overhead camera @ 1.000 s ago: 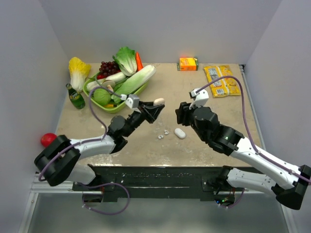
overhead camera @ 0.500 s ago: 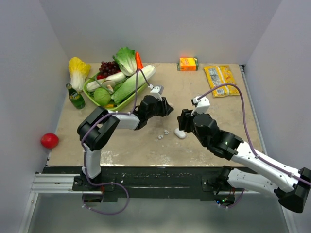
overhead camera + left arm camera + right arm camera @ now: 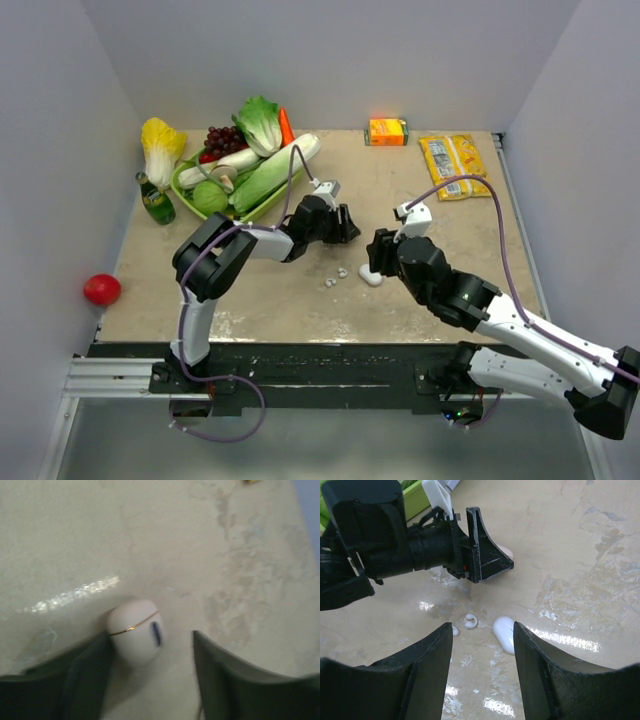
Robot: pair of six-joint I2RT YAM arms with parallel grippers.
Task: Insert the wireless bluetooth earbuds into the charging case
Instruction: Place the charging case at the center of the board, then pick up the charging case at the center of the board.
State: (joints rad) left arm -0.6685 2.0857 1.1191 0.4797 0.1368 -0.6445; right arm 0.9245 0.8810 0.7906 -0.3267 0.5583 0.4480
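While it lies shut on the tan tabletop (image 3: pixel 450 230), the charging case (image 3: pixel 134 637) sits between the fingers of the left gripper (image 3: pixel 345 226). It touches one dark finger, and a strip of bare table separates it from the other. That gripper is parted a little wider than the case and is not pinching it. A thin gold seam and a small dark slot show on the case's cream shell.

Nearer the arm bases, the wireless bluetooth earbuds (image 3: pixel 470 622) lie side by side on the table, just beside a white pebble-shaped object (image 3: pixel 504 632) whose nature I cannot tell. The right gripper (image 3: pixel 482 626) hangs above these three with its fingers about half open and nothing between them.

At the far side stand a green vegetable tray (image 3: pixel 180 180), a green bottle (image 3: pixel 155 200), an orange carton (image 3: pixel 388 131) and a yellow packet (image 3: pixel 455 165).
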